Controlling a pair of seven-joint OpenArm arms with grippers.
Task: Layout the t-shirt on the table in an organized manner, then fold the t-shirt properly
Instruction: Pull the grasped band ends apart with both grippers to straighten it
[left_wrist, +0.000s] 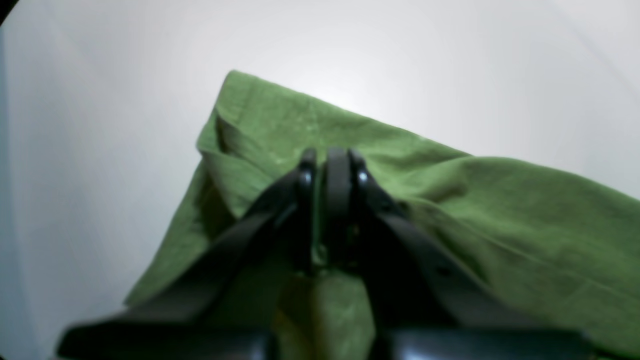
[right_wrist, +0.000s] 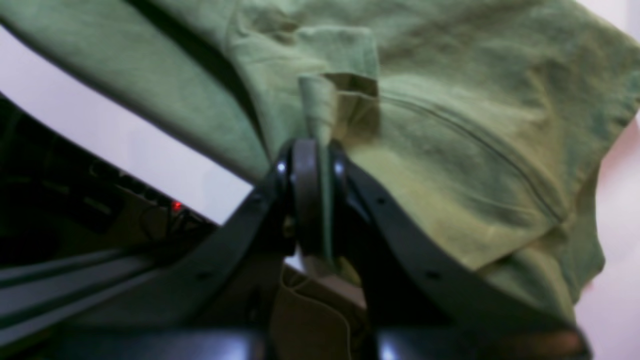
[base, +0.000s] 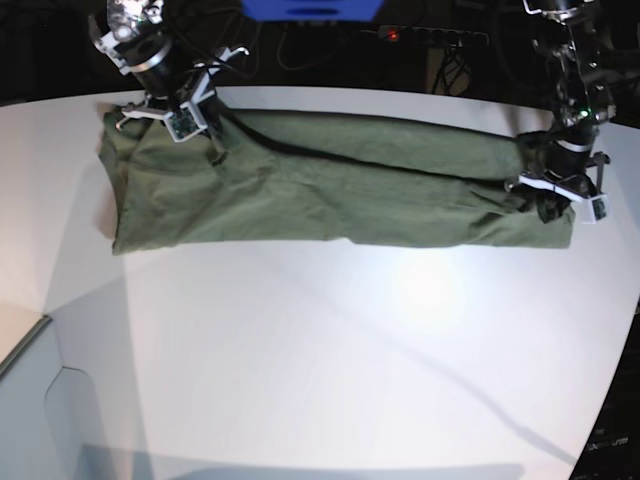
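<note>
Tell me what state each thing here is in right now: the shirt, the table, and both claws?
t-shirt: folded into a long band, wrinkled, pinched at both ends.
table: shirt lying across its far side.
left gripper: shut on t-shirt.
right gripper: shut on t-shirt.

No readable text, label, brand, number or sign anywhere; everything too blurred or plain to make out.
</note>
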